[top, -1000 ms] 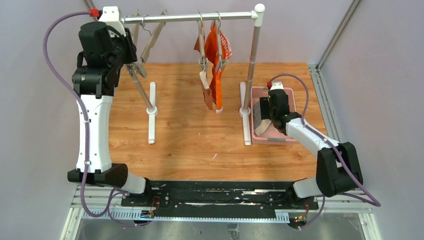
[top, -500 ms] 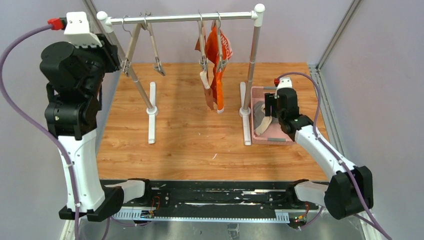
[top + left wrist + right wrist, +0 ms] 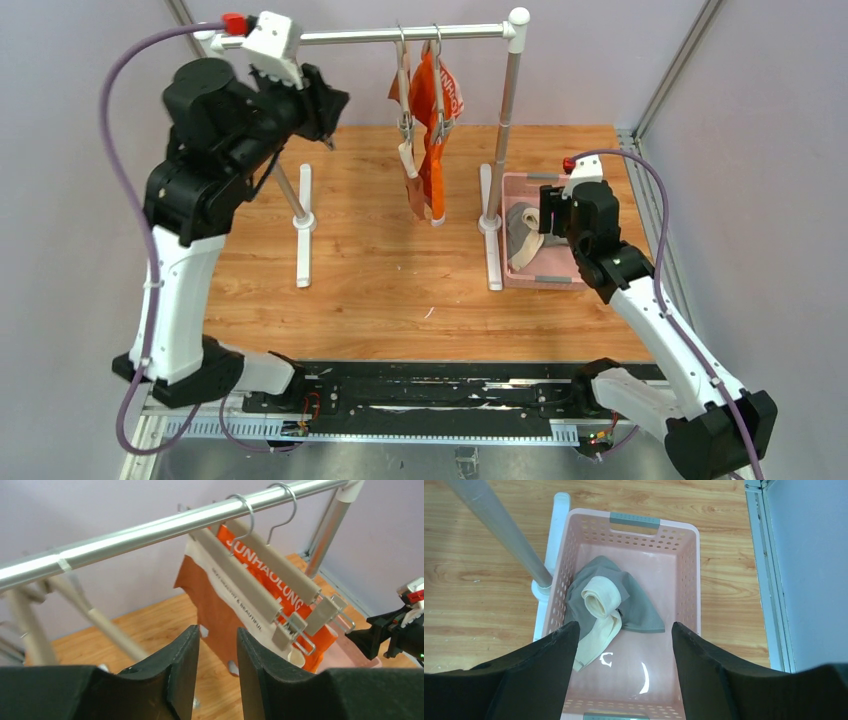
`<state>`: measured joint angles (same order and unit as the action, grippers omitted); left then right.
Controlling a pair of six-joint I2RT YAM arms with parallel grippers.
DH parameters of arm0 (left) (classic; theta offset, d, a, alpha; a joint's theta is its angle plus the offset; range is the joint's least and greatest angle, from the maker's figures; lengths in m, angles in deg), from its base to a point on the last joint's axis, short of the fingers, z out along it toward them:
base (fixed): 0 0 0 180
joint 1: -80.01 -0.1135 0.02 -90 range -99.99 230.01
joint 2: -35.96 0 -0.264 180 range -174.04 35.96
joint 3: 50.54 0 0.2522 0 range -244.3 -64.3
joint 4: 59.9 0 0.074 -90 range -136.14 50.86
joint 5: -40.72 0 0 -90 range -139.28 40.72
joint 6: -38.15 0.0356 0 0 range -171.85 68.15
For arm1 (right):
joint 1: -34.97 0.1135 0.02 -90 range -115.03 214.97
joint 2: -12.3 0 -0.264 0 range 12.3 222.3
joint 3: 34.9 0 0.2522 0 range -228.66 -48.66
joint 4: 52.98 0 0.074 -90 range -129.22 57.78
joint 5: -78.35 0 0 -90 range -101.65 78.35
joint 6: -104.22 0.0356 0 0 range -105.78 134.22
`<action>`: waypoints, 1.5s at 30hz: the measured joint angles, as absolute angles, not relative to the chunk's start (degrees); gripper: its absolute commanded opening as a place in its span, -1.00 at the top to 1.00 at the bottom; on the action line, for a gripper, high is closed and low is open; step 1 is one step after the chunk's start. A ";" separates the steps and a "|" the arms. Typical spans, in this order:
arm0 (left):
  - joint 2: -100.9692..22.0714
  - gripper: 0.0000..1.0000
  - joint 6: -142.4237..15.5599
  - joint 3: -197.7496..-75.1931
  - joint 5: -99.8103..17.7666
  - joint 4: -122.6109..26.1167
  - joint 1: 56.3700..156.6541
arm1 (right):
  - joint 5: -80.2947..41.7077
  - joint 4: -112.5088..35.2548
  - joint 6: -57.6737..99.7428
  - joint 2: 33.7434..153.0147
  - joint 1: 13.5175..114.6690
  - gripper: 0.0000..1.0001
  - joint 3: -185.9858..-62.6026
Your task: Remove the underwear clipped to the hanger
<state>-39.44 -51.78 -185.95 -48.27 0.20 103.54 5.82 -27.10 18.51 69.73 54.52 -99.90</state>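
- Swung toward hangers, L gripper: we see fingers slightly parted, empty; rust-brown brief beyond.
- R gripper: fingers spread wide over grey-beige brief in basket.

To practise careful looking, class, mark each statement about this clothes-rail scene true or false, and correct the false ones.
1. The grey underwear lies inside the pink basket. True.
2. The orange underwear lies flat on the table. False: it hangs clipped to a hanger on the rail.
3. The right claw is open above the basket and holds nothing. True.
4. The left claw is shut on the rust-brown underwear. False: its jaws stand apart with nothing between them, short of the cloth, which hangs from its own hanger.
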 measured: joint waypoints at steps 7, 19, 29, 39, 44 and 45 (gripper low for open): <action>-49.82 -0.02 -51.73 -189.64 -49.62 -2.64 109.86 | 6.46 -24.13 18.78 65.47 57.10 -0.36 -99.93; -52.27 -0.17 -54.70 -188.96 -50.06 -10.51 110.69 | 6.54 -21.31 18.76 63.00 60.55 -0.34 -99.93; -54.87 -0.16 -55.12 -188.22 -51.74 -11.82 110.95 | 7.07 -21.35 18.34 62.89 62.87 -0.33 -99.90; -56.36 -0.14 -55.10 -187.06 -53.51 -11.73 111.06 | 7.99 -21.38 17.36 62.86 63.30 -0.33 -99.77; -56.42 -0.05 -55.10 -185.99 -54.67 -11.84 111.28 | 8.10 -21.38 17.03 62.76 63.30 -0.32 -99.55; -56.46 -0.02 -55.08 -185.84 -54.89 -11.84 111.30 | 8.12 -21.38 16.98 62.76 63.30 -0.31 -99.53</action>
<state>-56.46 -55.08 -185.84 -54.89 -11.84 111.30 8.12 -21.38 16.98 62.76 63.30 -99.53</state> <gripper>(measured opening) 0.548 0.664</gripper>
